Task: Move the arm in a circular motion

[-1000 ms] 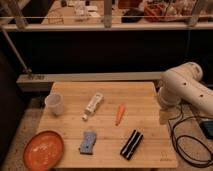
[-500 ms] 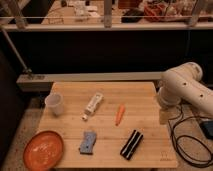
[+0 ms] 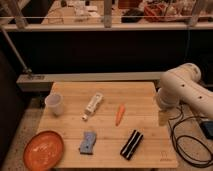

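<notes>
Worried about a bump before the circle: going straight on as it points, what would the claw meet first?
The claw at the lower end of the arm seems to point down, so probably the table near its right edge, though depth is unclear.

arm [image 3: 182,89]: glossy white, thick rounded tubes | claw [image 3: 163,118]: beige, arm's lower end

— What furniture stands in this room?
— One light wooden table [image 3: 145,95] in the middle, on a speckled floor [image 3: 12,146]. The gripper [image 3: 163,118] hangs at the table's 3 o'clock edge.
— And behind the table?
— At 12 o'clock a grey ledge [image 3: 100,78] runs along a dark wall [image 3: 100,50]. Above it is a rail with pale posts [image 3: 107,17], and a brighter area behind.
— And at 4 o'clock?
— Black cables [image 3: 173,140] lie on the floor there. The light is dim and warm.
</notes>
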### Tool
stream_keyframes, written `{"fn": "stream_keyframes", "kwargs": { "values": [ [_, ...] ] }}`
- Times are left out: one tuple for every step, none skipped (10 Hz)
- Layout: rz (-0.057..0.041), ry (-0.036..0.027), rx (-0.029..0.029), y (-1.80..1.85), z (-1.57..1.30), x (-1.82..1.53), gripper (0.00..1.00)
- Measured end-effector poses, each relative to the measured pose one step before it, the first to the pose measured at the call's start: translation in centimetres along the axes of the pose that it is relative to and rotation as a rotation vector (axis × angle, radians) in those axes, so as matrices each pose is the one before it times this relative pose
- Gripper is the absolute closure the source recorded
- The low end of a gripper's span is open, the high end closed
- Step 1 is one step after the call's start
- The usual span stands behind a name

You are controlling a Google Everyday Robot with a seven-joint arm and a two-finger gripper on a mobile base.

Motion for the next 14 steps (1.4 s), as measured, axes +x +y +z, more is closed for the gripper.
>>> {"fn": "stream_keyframes", "kwargs": {
  "values": [
    [-0.00761,0.00663,0.00107,0.505,-0.094,-1.19,0.2],
    [-0.00772,0.00539,0.00103,0.412,-0.102,-0.906,0.2],
    [-0.00337,0.00329,-0.0004,0.151,0.01,-0.143,0.2],
    [-0.00885,0.00597,-0.00076,0.242,-0.056,-0.124,0.2],
    [-0.01071,0.00322,-0.00052,0.137,-0.038,-0.529,0.2],
    [-0.00941,0.00312,0.00052,0.102,-0.096,-0.955,0.2],
    [-0.01319,0.00359,0.00235,0.048,-0.18,-1.525,0.2],
    [-0.0164,0.00351,0.00239,0.033,-0.16,-1.677,0.2],
    [-0.02031,0.00246,0.00266,0.017,-0.142,-1.648,0.2],
    [-0.01591,0.00428,0.00273,0.077,-0.113,-1.425,0.2],
    [-0.01155,0.00404,0.00166,0.081,-0.09,-1.157,0.2],
    [-0.01417,0.00341,0.00154,0.053,-0.061,-0.909,0.2],
    [-0.00702,0.00152,0.001,0.01,-0.008,-0.326,0.2],
    [-0.01569,0.00059,-0.00029,0.053,-0.034,-0.724,0.2]
  ]
}}
